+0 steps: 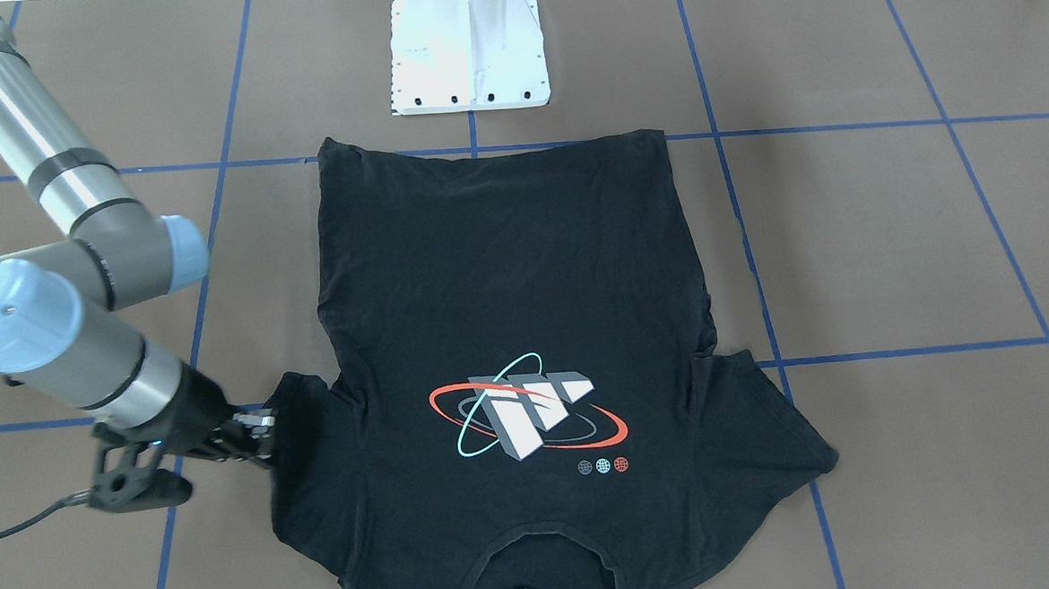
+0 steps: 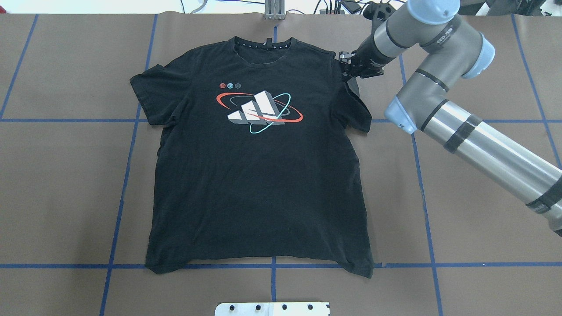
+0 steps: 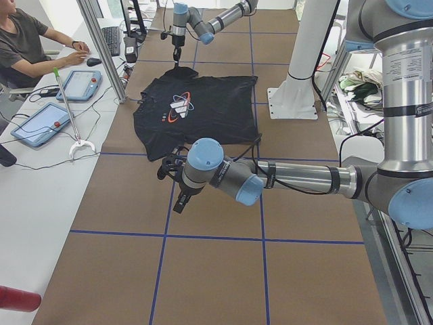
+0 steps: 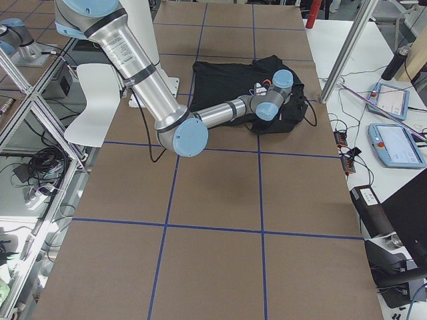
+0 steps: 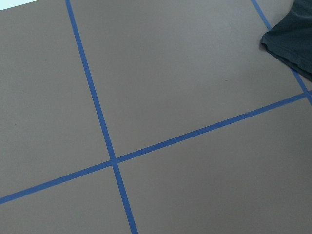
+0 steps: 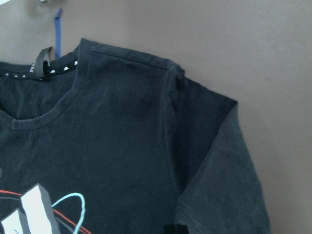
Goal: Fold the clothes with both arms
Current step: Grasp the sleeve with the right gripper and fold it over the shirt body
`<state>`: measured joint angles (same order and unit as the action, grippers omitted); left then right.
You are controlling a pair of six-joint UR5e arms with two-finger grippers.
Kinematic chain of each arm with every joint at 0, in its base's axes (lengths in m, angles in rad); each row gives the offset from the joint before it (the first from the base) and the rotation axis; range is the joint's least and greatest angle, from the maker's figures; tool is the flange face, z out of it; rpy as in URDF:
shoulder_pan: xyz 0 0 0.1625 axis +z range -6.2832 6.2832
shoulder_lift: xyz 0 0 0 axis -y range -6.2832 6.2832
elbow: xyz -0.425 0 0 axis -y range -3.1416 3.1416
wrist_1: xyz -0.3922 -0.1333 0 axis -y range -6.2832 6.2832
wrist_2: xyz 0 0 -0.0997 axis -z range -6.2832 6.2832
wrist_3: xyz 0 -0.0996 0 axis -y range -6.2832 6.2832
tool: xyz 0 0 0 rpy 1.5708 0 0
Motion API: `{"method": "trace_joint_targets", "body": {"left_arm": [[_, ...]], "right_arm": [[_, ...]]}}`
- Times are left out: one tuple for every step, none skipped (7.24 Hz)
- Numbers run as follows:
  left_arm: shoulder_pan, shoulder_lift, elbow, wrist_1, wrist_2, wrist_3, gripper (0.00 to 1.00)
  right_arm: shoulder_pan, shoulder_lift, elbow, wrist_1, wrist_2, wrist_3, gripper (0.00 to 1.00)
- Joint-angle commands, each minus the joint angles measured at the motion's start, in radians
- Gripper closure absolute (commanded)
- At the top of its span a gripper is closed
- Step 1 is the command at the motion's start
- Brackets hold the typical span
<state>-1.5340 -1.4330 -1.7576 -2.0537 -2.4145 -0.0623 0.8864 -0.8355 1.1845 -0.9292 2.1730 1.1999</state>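
The black T-shirt (image 1: 505, 269) (image 2: 259, 184) lies flat on the brown table, print side up, with its collar away from the robot's base. My right gripper (image 1: 261, 437) (image 2: 346, 66) is at the shirt's shoulder on the robot's right side. It is open, one fingertip (image 6: 178, 80) at the shoulder seam and the other near the sleeve. My left gripper (image 3: 169, 162) shows only in the exterior left view, low beside the other sleeve, and I cannot tell its state. The left wrist view holds bare table and one sleeve corner (image 5: 292, 39).
The white pedestal base (image 1: 467, 55) (image 2: 272, 308) stands just past the shirt's hem. Blue tape lines (image 2: 123, 175) cross the brown table. A seated person (image 3: 27, 47) and control tablets (image 3: 40, 122) are at a side desk beyond the table's edge.
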Motion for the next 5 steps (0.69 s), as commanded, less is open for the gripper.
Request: {"method": "trace_joint_targets", "body": {"left_arm": [[0.000,0.000,0.000,-0.008,0.000,-0.001,0.00],[0.000,0.000,-0.002,-0.008,0.000,-0.001,0.00],[0.000,0.000,0.000,-0.008,0.000,0.001,0.00],[0.000,0.000,0.000,-0.008,0.000,-0.001,0.00],[0.000,-0.001,0.000,-0.008,0.000,-0.002,0.00]], "right_arm": [[-0.075,0.140,-0.131,0.004,-0.077,0.081,1.00],[-0.090,0.183,-0.185,0.004,-0.100,0.098,1.00],[-0.098,0.190,-0.207,0.006,-0.119,0.098,1.00],[-0.098,0.203,-0.216,0.003,-0.128,0.099,1.00],[-0.101,0.244,-0.274,0.004,-0.130,0.099,1.00]]}}
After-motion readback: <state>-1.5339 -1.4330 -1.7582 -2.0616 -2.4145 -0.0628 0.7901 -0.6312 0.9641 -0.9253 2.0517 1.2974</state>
